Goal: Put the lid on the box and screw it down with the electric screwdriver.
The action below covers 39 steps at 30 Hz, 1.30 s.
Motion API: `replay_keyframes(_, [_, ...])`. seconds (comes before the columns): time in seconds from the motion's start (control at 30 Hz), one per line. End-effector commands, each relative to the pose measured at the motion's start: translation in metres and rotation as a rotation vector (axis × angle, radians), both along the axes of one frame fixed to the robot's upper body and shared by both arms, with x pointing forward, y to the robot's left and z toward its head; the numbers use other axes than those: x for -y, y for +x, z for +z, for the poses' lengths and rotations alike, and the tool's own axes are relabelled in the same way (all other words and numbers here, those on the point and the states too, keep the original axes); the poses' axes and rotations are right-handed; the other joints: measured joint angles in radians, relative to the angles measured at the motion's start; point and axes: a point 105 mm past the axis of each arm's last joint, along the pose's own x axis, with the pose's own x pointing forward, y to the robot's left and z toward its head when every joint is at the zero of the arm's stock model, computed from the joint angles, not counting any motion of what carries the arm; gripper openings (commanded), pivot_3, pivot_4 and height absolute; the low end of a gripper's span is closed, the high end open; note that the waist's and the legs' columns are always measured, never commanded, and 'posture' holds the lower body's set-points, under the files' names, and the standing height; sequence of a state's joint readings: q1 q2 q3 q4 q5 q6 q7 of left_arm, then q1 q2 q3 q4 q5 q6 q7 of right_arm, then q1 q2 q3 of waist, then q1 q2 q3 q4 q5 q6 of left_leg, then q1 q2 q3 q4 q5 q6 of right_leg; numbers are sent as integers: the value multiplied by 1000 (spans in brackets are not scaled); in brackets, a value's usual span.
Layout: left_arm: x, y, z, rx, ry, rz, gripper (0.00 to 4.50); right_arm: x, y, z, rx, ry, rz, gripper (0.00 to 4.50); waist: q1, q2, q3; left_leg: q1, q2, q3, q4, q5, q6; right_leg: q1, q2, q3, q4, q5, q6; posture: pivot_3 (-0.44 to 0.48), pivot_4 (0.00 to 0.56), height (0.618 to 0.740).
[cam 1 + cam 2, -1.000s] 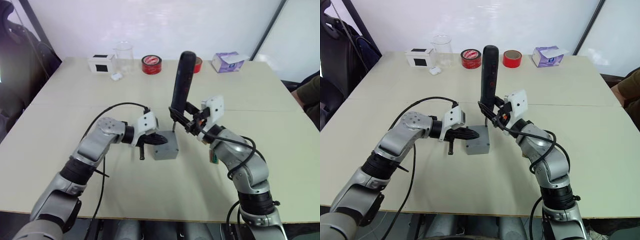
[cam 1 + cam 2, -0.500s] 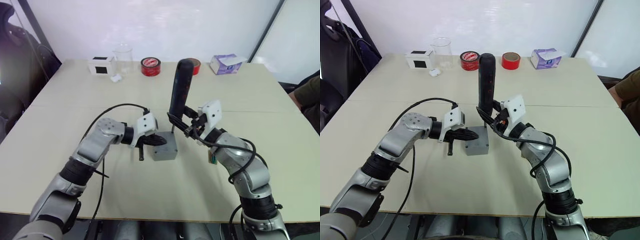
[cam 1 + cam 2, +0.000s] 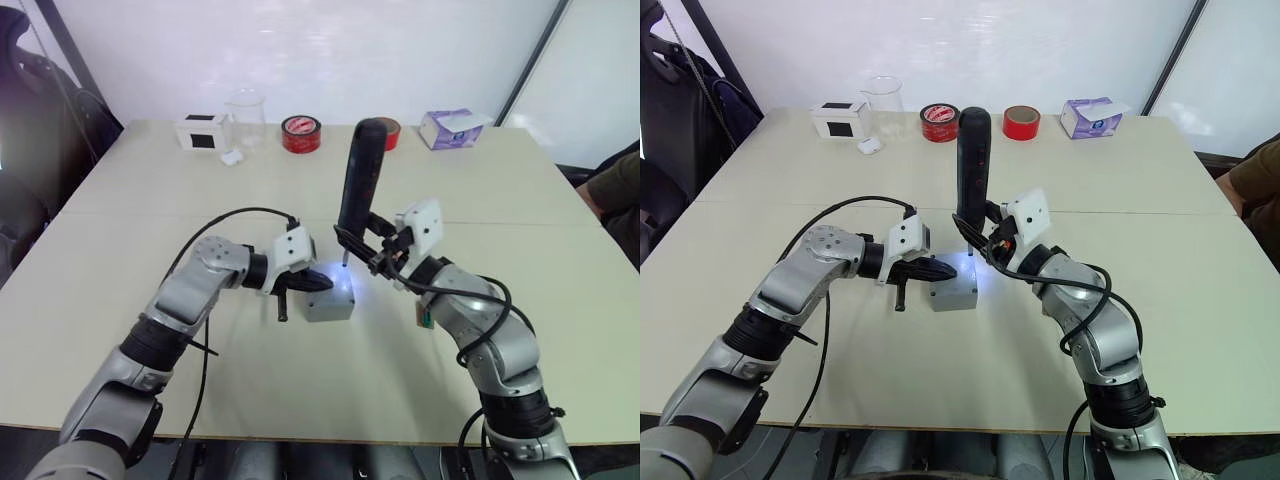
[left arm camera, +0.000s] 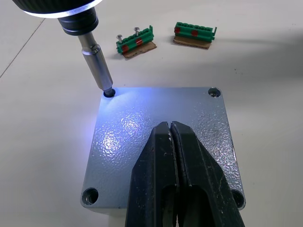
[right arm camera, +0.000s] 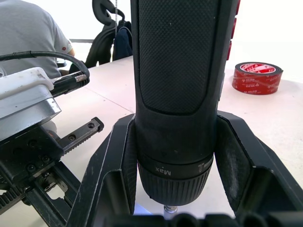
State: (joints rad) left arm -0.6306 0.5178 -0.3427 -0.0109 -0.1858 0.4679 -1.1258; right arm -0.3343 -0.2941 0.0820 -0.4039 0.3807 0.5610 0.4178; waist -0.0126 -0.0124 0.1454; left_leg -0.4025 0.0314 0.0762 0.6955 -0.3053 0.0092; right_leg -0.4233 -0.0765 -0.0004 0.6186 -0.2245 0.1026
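Table (image 3: 520, 180): pale top, clutter pushed to the far edge — white box with black panel (image 3: 202, 130), clear beaker (image 3: 246, 115), two red tape rolls (image 3: 301, 131), tissue pack (image 3: 455, 126). Work area kept at centre, between the arms.

Right gripper (image 3: 362, 243): fingers clamped on the lower barrel of the electric screwdriver (image 3: 357, 185), which stands near upright, tilted slightly. Tip light on, throwing a bluish glow on the grey surface. Holding low on the barrel likely gives better control of the bit.

Left gripper (image 4: 176, 156): fingers pressed together, laid flat on top of the lid (image 4: 137, 127), seemingly to pin it down so it does not turn or slide while a screw is driven.

Box (image 3: 331, 303): at table centre, lid seated on it and square to it.

Bit (image 4: 97, 66): its end sits in the far-right corner hole of the lid. The other three corner holes show, but whether they hold screws cannot be told.

Two small green pieces (image 4: 136, 40) on card lie to the right of the box, one carrying two upright screws, kept within reach.
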Motion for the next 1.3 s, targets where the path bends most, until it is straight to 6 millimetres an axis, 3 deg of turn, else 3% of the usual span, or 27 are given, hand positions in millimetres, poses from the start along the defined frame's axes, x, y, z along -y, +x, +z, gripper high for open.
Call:
replay_keyframes(0.03, [0, -2, -6, -16, 8, 2, 0, 4, 1, -15, -135, -11, 0, 1731, 0, 0, 0, 0, 0, 0, 0, 0, 0, 0, 0, 0, 0, 0, 0, 0, 150, 740])
replay_keyframes(0.17, [-2, -3, -9, -55, -16, 24, 0, 17, 3, 30, -69, 32, -33, 1731, 1, 0, 0, -1, 0, 0, 0, 0, 0, 0, -1, 0, 0, 0, 0, 0, 150, 740])
replay_keyframes(0.3, [1, -5, -1, -142, -110, 45, 0, 37, 1, 85, -36, 251, -34, 1731, 3, 2, 2, -4, 0, -1, 0, 0, 0, -4, -2, 0, 0, 0, 0, 0, 150, 740])
replay_keyframes(0.4, [2, 1, 9, -154, -191, 98, 0, 51, -2, 114, -61, 377, 4, 1731, 2, 4, 4, -6, 0, 0, 0, 0, 0, -5, -4, 0, 0, 1, 1, 0, 150, 740])
replay_keyframes(0.5, [2, 5, 23, -123, -293, 154, 0, 69, -8, 108, -159, 184, -40, 1731, 3, 6, 6, -6, 0, 0, 0, -1, 1, -5, -5, 0, -1, 1, 1, 0, 150, 740])
replay_keyframes(0.63, [1, -3, 45, -15, -385, 128, 0, 112, -10, 109, -178, 168, -230, 1731, 1, 6, 7, -7, 0, 0, -3, -2, 3, -5, -5, 0, -5, 0, 1, 0, 150, 740])
replay_keyframes(0.67, [0, -2, 53, -60, -418, 125, 0, 127, -13, 105, -200, 149, -278, 1731, 3, 7, 8, -7, 0, 1, -3, -2, 3, -6, -5, 0, -5, 1, 1, 0, 150, 740])
replay_keyframes(0.7, [0, -7, 61, -133, -448, 82, 0, 138, -18, 95, -263, 92, -296, 1731, 7, 7, 9, -7, 0, 1, -3, -2, 3, -6, -6, 0, -5, 0, 1, 0, 150, 740])
replay_keyframes(0.8, [7, -28, 75, -131, -408, -91, 0, 168, -26, 57, -528, -10, -367, 1731, 10, 7, 10, -8, -1, 0, -3, -2, 3, -6, -5, 0, -6, 0, 0, 0, 150, 740])
replay_keyframes(1.03, [16, -54, 54, -57, -150, -270, 0, 207, -65, 3, -1050, -126, -338, 1731, -1, 10, 14, -6, -4, 2, -6, -2, 4, -6, -5, 3, -7, -1, 0, 0, 150, 740])
replay_keyframes(1.17, [22, -52, 39, -9, -106, -255, 0, 227, -68, -15, -1170, -163, -437, 1731, -7, 9, 15, -5, -4, 3, -7, -2, 4, -6, -3, 4, -8, -1, 0, 0, 150, 740])
replay_keyframes(1.3, [29, -54, 38, -6, -148, -236, 0, 227, -65, -15, -1209, -147, -420, 1731, 0, 9, 16, -6, -3, 3, -7, -2, 4, -9, -2, 6, -7, -1, 0, 0, 150, 740])
